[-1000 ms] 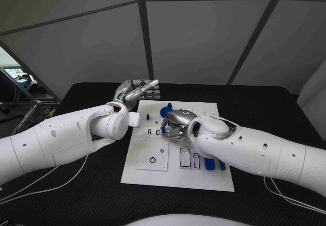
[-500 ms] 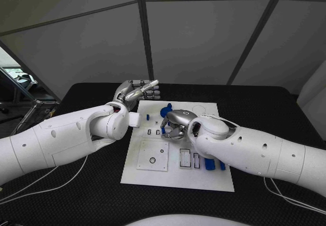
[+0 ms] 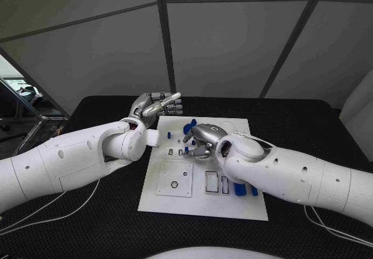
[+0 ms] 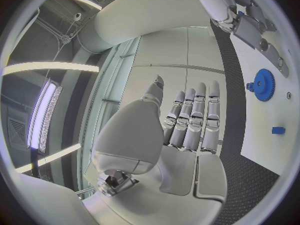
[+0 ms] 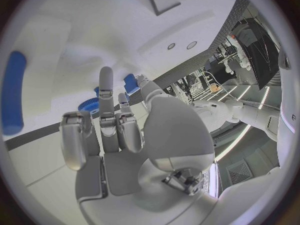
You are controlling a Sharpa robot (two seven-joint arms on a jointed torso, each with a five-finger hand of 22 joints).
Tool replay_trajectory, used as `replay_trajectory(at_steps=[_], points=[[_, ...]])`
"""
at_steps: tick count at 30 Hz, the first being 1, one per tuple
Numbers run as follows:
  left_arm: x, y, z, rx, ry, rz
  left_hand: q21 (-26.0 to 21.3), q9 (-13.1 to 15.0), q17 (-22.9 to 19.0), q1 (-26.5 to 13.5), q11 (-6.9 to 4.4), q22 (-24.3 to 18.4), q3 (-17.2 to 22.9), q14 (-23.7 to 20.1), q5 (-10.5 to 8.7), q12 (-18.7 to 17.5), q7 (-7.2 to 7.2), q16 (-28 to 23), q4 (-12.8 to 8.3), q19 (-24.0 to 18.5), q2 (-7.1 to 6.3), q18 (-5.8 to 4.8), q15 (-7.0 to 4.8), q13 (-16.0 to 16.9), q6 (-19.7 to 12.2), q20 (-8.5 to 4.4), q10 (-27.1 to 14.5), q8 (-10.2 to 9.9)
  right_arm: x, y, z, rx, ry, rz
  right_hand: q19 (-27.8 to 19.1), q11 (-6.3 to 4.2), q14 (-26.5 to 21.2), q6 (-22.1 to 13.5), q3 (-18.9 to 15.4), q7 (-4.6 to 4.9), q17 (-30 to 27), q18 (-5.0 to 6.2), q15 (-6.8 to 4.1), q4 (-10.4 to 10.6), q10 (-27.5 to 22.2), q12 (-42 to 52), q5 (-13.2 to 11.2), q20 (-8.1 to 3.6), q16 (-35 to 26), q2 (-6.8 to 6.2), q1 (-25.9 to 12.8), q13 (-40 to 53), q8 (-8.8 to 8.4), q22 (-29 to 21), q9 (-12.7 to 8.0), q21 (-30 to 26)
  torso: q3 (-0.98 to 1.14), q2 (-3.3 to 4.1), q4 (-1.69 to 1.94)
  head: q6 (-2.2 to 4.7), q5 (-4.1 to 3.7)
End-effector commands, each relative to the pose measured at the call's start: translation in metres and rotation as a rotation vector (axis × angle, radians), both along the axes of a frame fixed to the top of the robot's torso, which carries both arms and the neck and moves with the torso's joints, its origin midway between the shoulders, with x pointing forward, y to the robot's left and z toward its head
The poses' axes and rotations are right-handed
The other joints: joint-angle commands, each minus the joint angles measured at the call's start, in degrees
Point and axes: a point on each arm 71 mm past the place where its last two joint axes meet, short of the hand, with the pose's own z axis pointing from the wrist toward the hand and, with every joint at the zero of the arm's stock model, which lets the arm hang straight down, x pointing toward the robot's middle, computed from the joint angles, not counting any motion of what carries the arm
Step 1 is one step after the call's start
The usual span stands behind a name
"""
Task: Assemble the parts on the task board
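Task board (image 3: 204, 202) lies flat mid-counter (image 3: 311, 116), long axis running away from me, assembly partly done by my judgement. Two blue parts (image 3: 246, 189) sit side by side near the board's right edge, beside dark rectangular slots (image 3: 211, 181) that look unfilled; a blue gear (image 4: 262, 84) rests at the far end, with a small blue block (image 4: 278, 130) lying loose on the white surface near it. My right robot hand (image 3: 201, 141) is low over the board's middle, fingers curled in around a small blue part (image 5: 130, 83) close to the gear; whether it is truly pinched or only touched, I cannot tell. My left robot hand (image 3: 156, 103) hovers off the board's far left corner, fingers straight and close together, holding nothing. Remaining: slots, loose block, possibly gear seating.
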Motion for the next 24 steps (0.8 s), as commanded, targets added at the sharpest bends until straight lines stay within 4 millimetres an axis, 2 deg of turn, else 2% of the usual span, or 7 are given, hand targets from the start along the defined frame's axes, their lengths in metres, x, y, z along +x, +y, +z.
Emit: replay_trajectory(at_steps=[1,10,15,19,21,23,24], points=[[0.001,0.001,0.001,-0.001,-0.005,-0.011,0.23,0.03,0.08,-0.07,-0.07,0.07,-0.11,0.17,-0.3,0.0,0.12,-0.22,-0.35,-0.01,0.66,0.61,0.08,0.02,0.24,0.13,0.14,-0.12,-0.004,-0.002,0.013,0.116,-0.088,0.021,5.94,0.27,1.81,-0.21,-0.49,-0.03,0.06,-0.43,0.52,0.1,5.66,0.01,0.91,0.28,-0.09,-0.59,0.14,14.59,0.28,15.09,0.18,0.17,-0.01,-0.11,-0.06,0.1,-0.05],[0.007,0.013,-0.003,0.043,0.0,0.014,2.04,0.11,1.43,-0.67,-1.28,0.88,-0.58,3.98,-0.27,1.57,-0.71,2.06,-0.66,1.9,1.21,0.81,-1.25,0.64,1.86,-0.79,4.11,0.24,-0.013,-0.025,0.031,0.228,-0.057,0.106,5.94,0.09,1.79,0.74,-1.38,-0.28,0.07,-0.43,0.43,0.87,5.17,-0.94,1.44,0.23,-0.08,-0.96,0.21,14.0,0.95,15.09,0.49,0.17,-0.14,-0.62,0.1,0.55,-0.17],[0.011,0.026,-0.004,0.128,0.003,0.012,8.98,0.53,6.82,-3.23,-4.93,4.4,-1.78,16.45,-0.36,5.22,-3.48,9.68,1.16,10.54,2.04,0.92,-5.46,2.96,6.44,-4.62,13.1,1.76,-0.005,-0.054,0.054,0.329,0.034,0.117,5.94,-0.57,1.72,3.77,-0.94,-1.03,0.06,-0.43,-0.02,0.33,4.1,-2.97,2.82,-0.14,-0.12,-0.07,1.71,12.75,2.62,15.09,1.13,0.17,-0.3,-1.1,0.16,0.51,-0.23],[0.014,0.034,-0.003,0.194,0.024,0.0,16.37,0.82,10.92,-3.74,-6.62,8.67,-2.6,18.63,-0.28,7.56,-4.89,12.35,1.91,16.18,2.11,0.64,-7.3,5.5,8.17,-7.1,17.23,1.9,0.0,-0.079,0.071,0.416,0.119,0.09,5.16,-0.71,1.71,3.91,-1.11,-1.15,0.05,-0.13,-0.16,0.23,2.6,-5.84,2.44,-0.34,-0.14,0.12,1.91,11.01,2.65,14.21,1.08,-0.68,-0.25,-1.43,0.04,0.57,-0.02],[0.015,0.037,-0.005,0.24,0.05,-0.016,28.5,1.12,12.43,-3.7,-7.3,24.12,-3.06,18.55,-0.34,10.32,-5.51,12.86,1.88,22.54,1.67,-1.37,-7.86,7.73,8.82,-7.77,19.97,2.02,0.002,-0.092,0.078,0.453,0.148,0.068,3.83,-0.68,1.71,3.53,-1.31,-1.1,0.04,0.39,-0.16,0.18,1.68,-7.65,1.99,-0.38,-0.15,0.17,1.99,9.9,2.42,12.66,0.95,-2.2,-0.21,-1.59,-0.08,0.54,0.0],[0.016,0.037,-0.008,0.318,0.099,-0.061,38.02,1.64,14.09,-3.79,-8.04,36.69,-3.4,19.31,-0.31,13.97,-6.08,13.76,1.94,27.14,1.45,-3.11,-8.5,10.85,9.56,-8.43,21.39,2.39,0.006,-0.109,0.086,0.497,0.169,0.031,0.33,-0.69,1.7,3.35,-1.37,-1.14,0.04,1.73,-0.17,0.06,-0.98,-12.75,1.39,-0.45,-0.17,0.52,2.38,6.78,2.34,8.45,0.88,-6.5,-0.23,-1.77,-0.13,0.58,-0.1],[0.015,0.037,-0.009,0.351,0.116,-0.08,41.1,1.95,15.12,-3.96,-8.29,40.57,-3.6,19.68,-0.27,16.21,-6.23,14.22,2.09,28.18,1.42,-3.65,-8.77,13.01,9.63,-8.7,20.96,2.53,0.007,-0.115,0.089,0.512,0.175,0.015,-1.27,-0.79,1.69,3.59,-1.28,-1.17,0.04,2.35,-0.23,-0.02,-2.16,-15.06,1.24,-0.49,-0.18,0.76,2.64,5.36,2.48,6.44,0.92,-8.61,-0.23,-1.84,-0.14,0.59,-0.1]])
